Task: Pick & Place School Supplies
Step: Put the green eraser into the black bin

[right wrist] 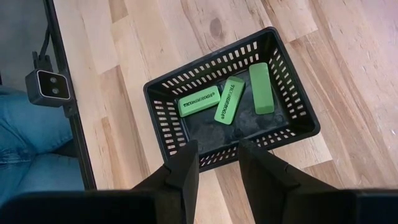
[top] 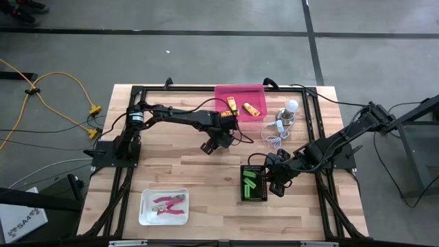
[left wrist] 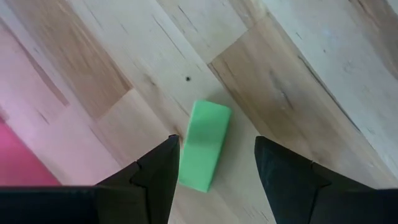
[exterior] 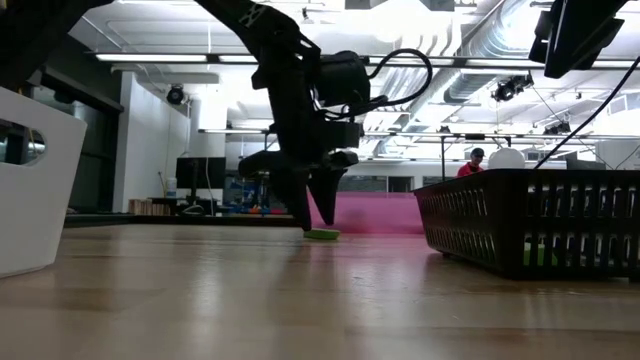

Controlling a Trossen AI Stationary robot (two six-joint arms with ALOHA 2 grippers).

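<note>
The left gripper (left wrist: 214, 177) is spread wide around a green block (left wrist: 204, 144) lying flat on the table (top: 206, 171), not clamped. The right gripper (right wrist: 217, 165) is parted and empty above the black basket (right wrist: 292, 118), where three green blocks (right wrist: 230, 99) are seen.

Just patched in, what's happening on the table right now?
The left gripper is down at the wood table, open, its fingers either side of a green block lying flat near the pink tray. The right gripper hangs open above the black basket, which holds three green blocks. Three orange pieces lie in the pink tray, and the pink-handled tools lie in the white tray.
</note>
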